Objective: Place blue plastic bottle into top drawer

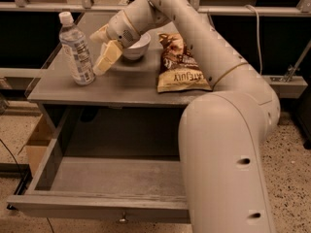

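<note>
The blue plastic bottle [77, 50], clear with a white cap and a pale label, stands upright at the left of the grey table top [131, 89]. My gripper [95, 55] hangs just to the right of the bottle. It is open and empty, with one cream finger [108, 57] low and the other higher up. It does not touch the bottle. The top drawer [112, 178] is pulled out below the table top. Nothing lies in it. A small metal knob [122, 220] sits on its front panel.
A white bowl [137, 46] sits behind the gripper, partly hidden by the wrist. A brown-and-yellow snack bag [179, 64] lies to the right on the table top. My large arm covers the drawer's right side. A cardboard box [36, 142] stands on the floor at left.
</note>
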